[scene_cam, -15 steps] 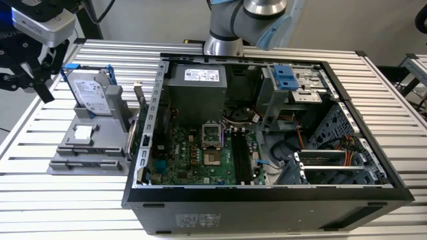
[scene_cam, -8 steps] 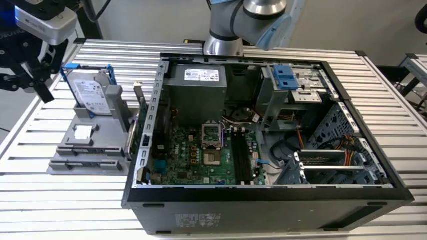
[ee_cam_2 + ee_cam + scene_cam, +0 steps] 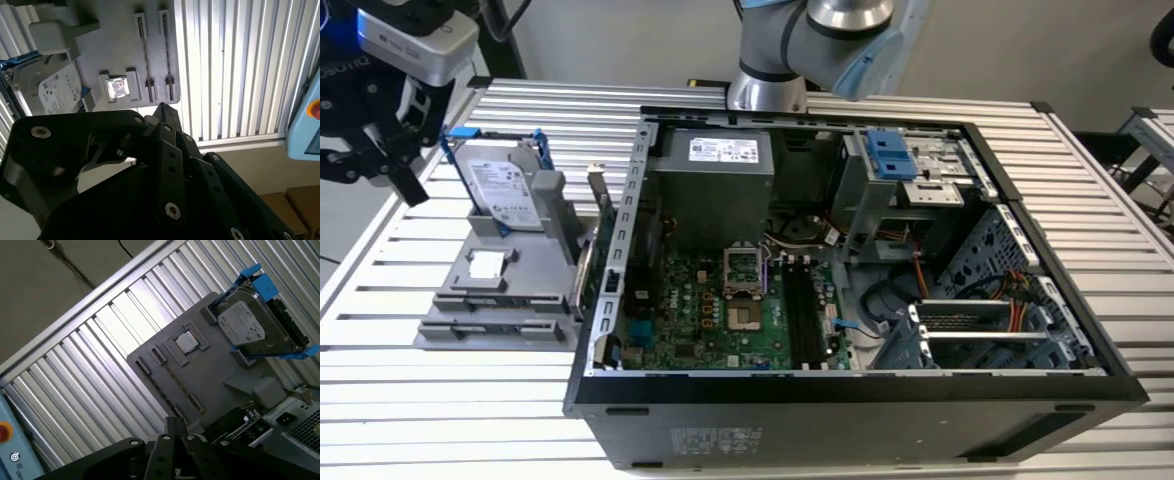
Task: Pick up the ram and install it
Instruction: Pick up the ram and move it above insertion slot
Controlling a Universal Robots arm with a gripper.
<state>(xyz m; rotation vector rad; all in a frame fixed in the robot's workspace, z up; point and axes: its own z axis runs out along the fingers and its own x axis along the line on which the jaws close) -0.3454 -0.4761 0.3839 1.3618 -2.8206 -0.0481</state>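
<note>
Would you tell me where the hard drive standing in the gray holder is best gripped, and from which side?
Probably by its upper end, coming down from above. The hard drive stands on edge, its lower end seated in the gray holder, leaving the top free. The blue bracket runs along both long edges, offering parallel sides to pinch.

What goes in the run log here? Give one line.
gripper: near grey holder | hard drive: standing in holder | computer case: open

Your exterior view looks down from afar on the case [image 3: 854, 390], with the gripper [image 3: 380, 160] beside it. Both wrist views look closely past the gripper at the tray [image 3: 210, 375] beneath it, sharing chip [image 3: 186, 342] and drive [image 3: 245, 325].
</note>
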